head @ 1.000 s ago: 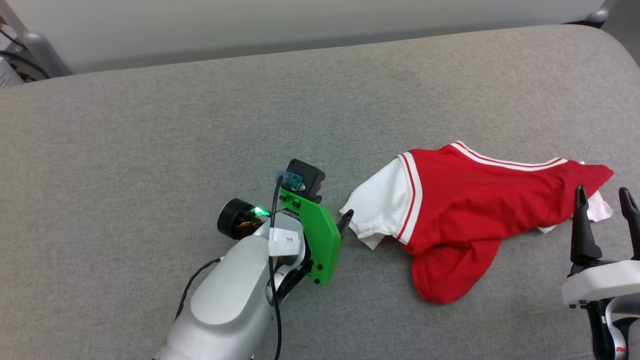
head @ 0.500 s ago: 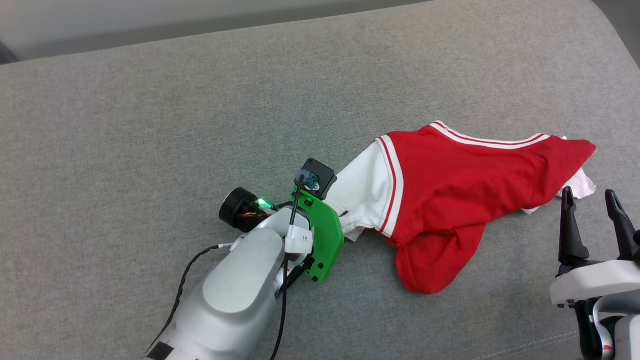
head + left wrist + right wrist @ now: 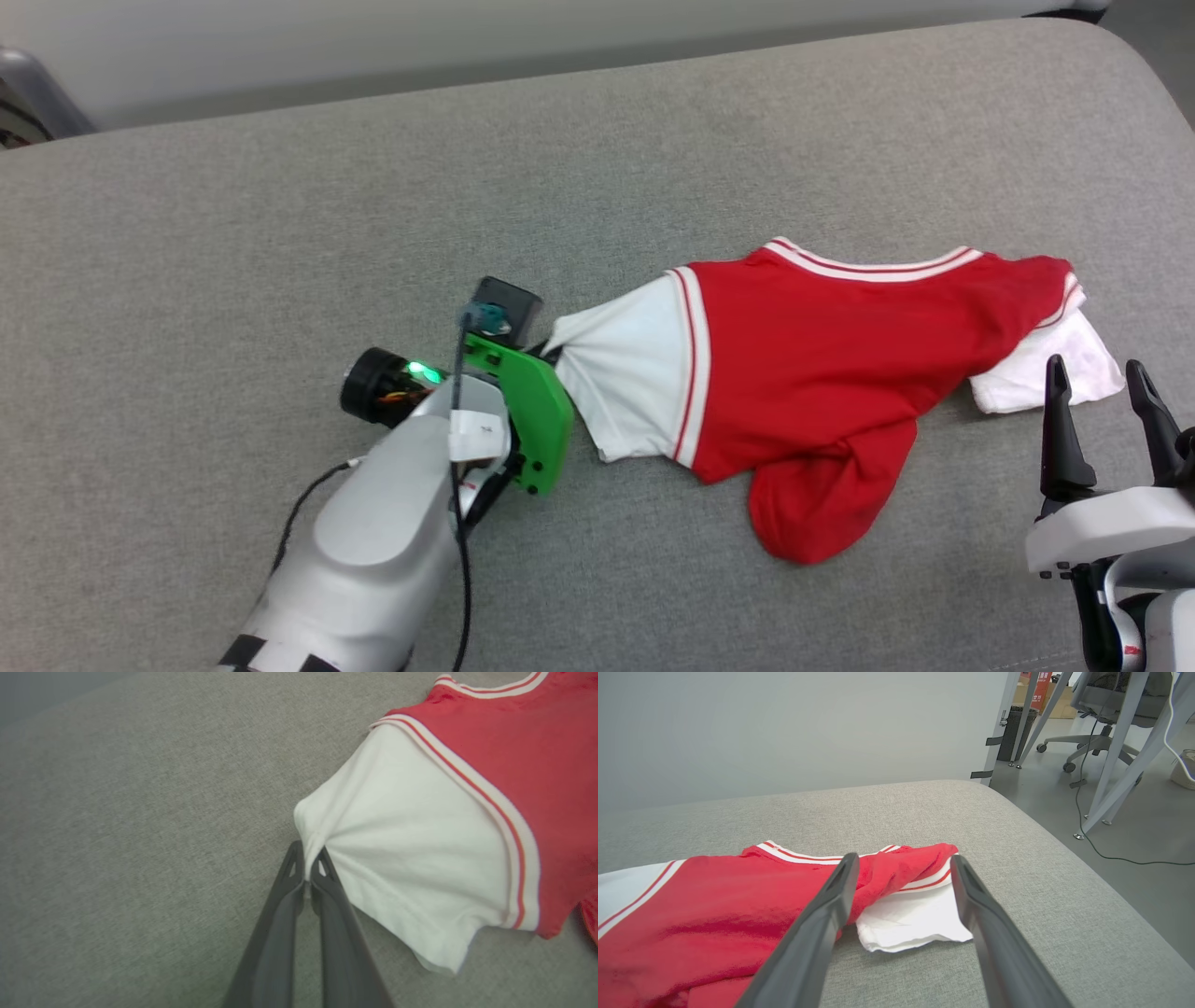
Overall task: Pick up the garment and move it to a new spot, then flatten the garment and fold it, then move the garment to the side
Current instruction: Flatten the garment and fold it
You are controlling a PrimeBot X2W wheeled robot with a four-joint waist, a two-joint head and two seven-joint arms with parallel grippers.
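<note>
The garment, red with white sleeves and striped trim, lies crumpled on the grey cushioned surface, right of centre in the head view. My left gripper is shut on the edge of its left white sleeve; the cloth bunches between the dark fingertips. My right gripper stands open at the lower right, just short of the other white sleeve, its fingers apart above the surface. Lettering and number are hidden.
The grey surface drops off in a rounded edge at the right. Beyond it are bare floor, metal table legs, a cable and a wheeled chair. A pale wall runs along the back.
My left gripper reached the white sleeve, shut on it and has drawn it leftward, stretching the garment out. The right gripper has stayed open. The head camera shifted.
</note>
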